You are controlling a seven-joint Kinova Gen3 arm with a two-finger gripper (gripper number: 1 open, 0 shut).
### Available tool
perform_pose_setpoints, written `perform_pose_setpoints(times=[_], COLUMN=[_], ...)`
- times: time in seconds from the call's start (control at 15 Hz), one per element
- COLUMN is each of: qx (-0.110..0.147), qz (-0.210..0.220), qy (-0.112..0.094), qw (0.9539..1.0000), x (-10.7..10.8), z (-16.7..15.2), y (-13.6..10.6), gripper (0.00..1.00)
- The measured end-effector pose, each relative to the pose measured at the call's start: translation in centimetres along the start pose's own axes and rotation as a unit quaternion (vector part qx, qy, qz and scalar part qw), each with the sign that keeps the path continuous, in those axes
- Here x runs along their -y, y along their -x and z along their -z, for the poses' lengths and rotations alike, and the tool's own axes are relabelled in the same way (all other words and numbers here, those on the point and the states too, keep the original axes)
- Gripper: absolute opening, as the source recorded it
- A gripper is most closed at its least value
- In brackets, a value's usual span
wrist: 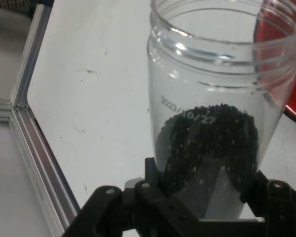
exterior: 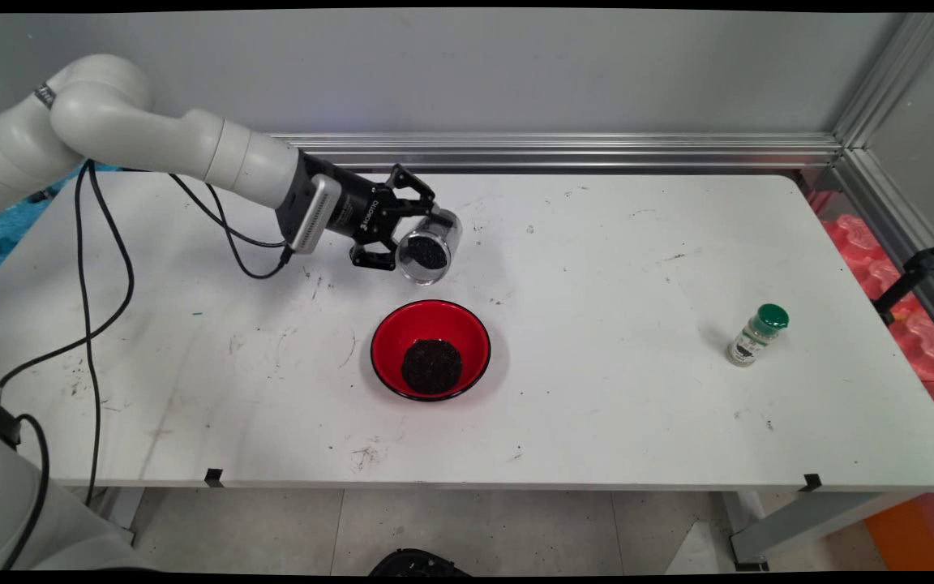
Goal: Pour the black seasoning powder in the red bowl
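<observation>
Clear jar (exterior: pixel 427 247) of black grains clamped in jaws, tilted above red bowl (exterior: pixel 430 349), white table (exterior: pixel 637 389)

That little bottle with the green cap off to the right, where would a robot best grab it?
Judging by its pose, around the clear body just below the green cap, coming from the side with fingers level. The small bottle stands upright and alone on the table, so both sides are free. The end effector currently grips a clear jar that way.

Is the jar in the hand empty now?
No, dark grains still sit in the bottom of the clear jar that the hand grips, as the hand view shows.
</observation>
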Motion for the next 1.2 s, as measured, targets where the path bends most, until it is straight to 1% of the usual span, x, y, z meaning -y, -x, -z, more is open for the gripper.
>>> perform_pose_setpoints(times=[0.33,0.6,0.93,1.2], qx=[0.005,0.011,0.019,0.024], qz=[-0.036,-0.073,-0.119,-0.145], qy=[0.001,0.000,-0.002,-0.004], qw=[0.9993,0.9972,0.9927,0.9891], x=[-0.2,-0.3,-0.4,-0.4], z=[-0.1,-0.2,-0.3,-0.3], y=[-0.4,-0.8,-1.3,-1.6], gripper=[0.00,0.00,0.00,0.00])
